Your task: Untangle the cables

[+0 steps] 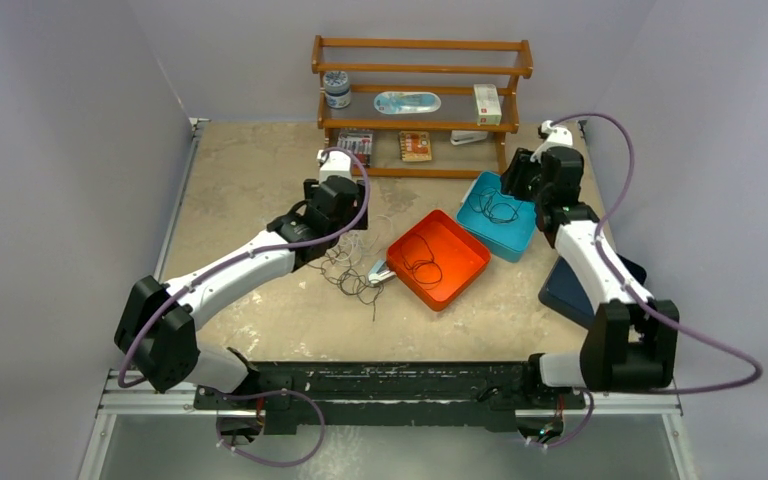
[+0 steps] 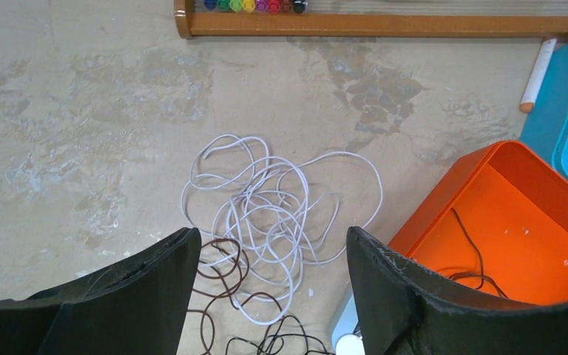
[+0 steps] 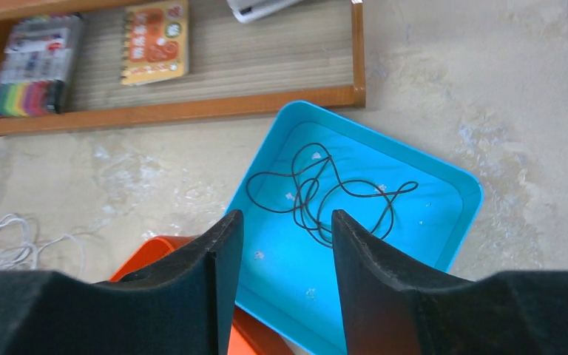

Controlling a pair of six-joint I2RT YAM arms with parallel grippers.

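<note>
A tangle of white cable point(image 2: 274, 214) lies on the table, with brown cable point(image 2: 218, 285) and black cable point(image 2: 288, 342) looped at its near edge; the pile also shows in the top view point(image 1: 352, 265). My left gripper point(image 2: 270, 248) hangs open and empty above this pile. A dark cable point(image 1: 422, 258) lies in the orange tray point(image 1: 470, 268). A black cable point(image 3: 325, 194) lies in the blue tray point(image 3: 458, 200). My right gripper point(image 3: 287, 225) is open and empty above the blue tray's far side.
A wooden shelf point(image 1: 422, 72) stands at the back with a jar, boxes and markers point(image 1: 354, 146). A white chalk-like stick point(image 2: 537, 75) lies by the blue tray. A pale object point(image 1: 380, 271) sits at the orange tray's left corner. A dark pad point(image 1: 568, 290) lies at the right.
</note>
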